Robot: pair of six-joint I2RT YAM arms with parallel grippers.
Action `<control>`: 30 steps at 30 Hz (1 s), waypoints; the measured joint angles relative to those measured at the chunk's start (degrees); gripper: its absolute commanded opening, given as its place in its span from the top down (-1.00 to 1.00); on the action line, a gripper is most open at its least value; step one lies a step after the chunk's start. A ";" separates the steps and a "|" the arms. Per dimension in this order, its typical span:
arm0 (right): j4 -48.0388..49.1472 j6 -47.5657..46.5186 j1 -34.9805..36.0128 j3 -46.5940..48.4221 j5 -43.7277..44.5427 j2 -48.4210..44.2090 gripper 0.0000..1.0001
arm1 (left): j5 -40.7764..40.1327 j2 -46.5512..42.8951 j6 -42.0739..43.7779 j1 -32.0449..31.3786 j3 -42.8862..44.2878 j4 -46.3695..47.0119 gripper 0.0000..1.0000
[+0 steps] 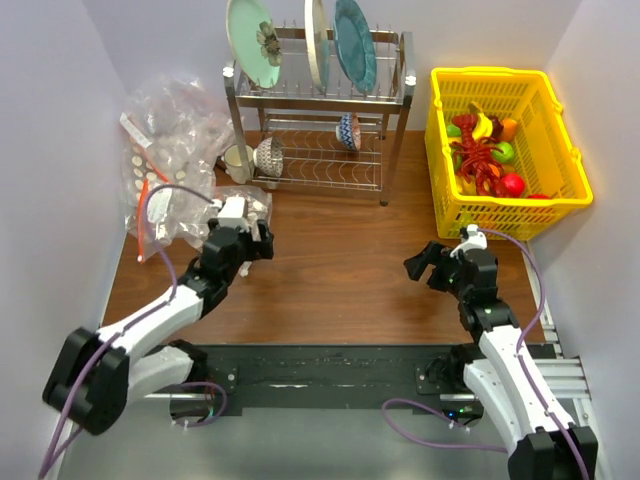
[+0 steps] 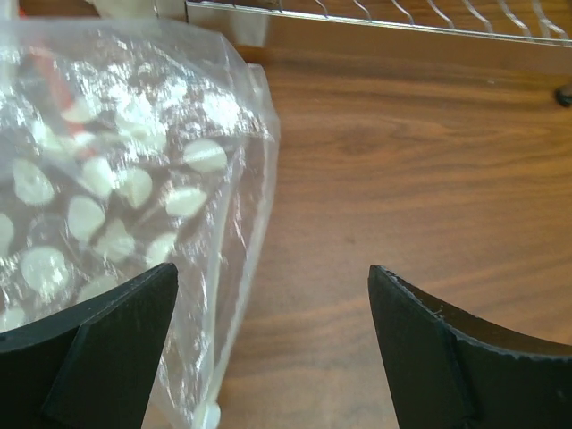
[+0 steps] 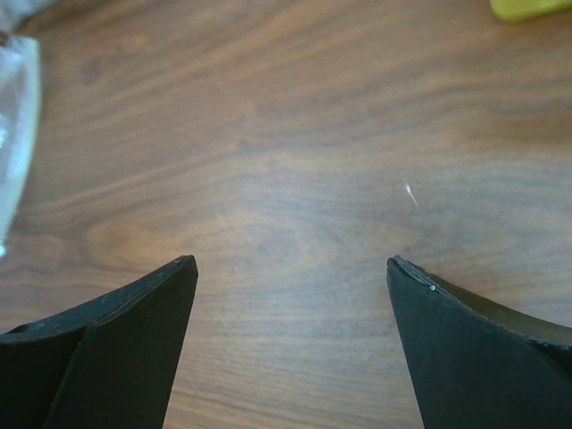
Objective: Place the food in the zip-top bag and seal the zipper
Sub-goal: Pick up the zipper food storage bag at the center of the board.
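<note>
Now both grippers are wide and empty.
Left gripper [image 2: 272,273] by the zip-top bag [image 2: 116,179], right gripper [image 3: 291,260] over table [image 3: 295,134], food [image 1: 485,150] in basket [image 1: 562,196].

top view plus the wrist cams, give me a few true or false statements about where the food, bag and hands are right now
1. The toy food lies in the yellow basket. True.
2. The right hand grips a toy fruit. False: its jaws are open and empty above the table.
3. The left hand is open at the edge of the dotted bag. True.
4. The dish rack holds nothing. False: it holds plates and bowls.
5. The yellow basket stands at the table's left side. False: it is at the far right.
</note>
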 measured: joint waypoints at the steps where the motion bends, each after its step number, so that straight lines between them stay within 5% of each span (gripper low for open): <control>1: 0.59 -0.04 0.00 0.00 -0.02 -0.50 -0.79 | -2.16 2.80 0.85 -0.70 2.64 -1.01 -0.83; 10: 2.49 -0.07 0.00 -0.33 -0.13 -2.43 -0.75 | -12.00 22.40 4.92 -1.40 16.96 -8.57 -0.55; 16: 2.54 -0.04 0.00 -0.79 -0.09 -3.08 -0.74 | -15.39 31.52 6.36 -1.40 22.08 -13.11 0.07; 17: 2.56 -0.04 0.00 -0.83 -0.09 -3.08 -0.73 | -15.98 33.20 6.51 -1.40 23.26 -14.21 0.45; 20: 2.64 -0.02 0.00 -0.85 -0.04 -3.02 -0.72 | -17.38 37.38 6.43 -1.40 25.77 -16.26 1.00; 26: 2.82 -0.04 0.00 -0.90 -0.17 -3.04 -0.72 | -16.33 36.87 6.27 -1.49 26.25 -19.56 1.00; 30: 3.08 -0.07 0.00 -0.94 -1.25 -2.89 -0.75 | -6.45 27.43 3.89 -1.77 23.80 -19.65 1.00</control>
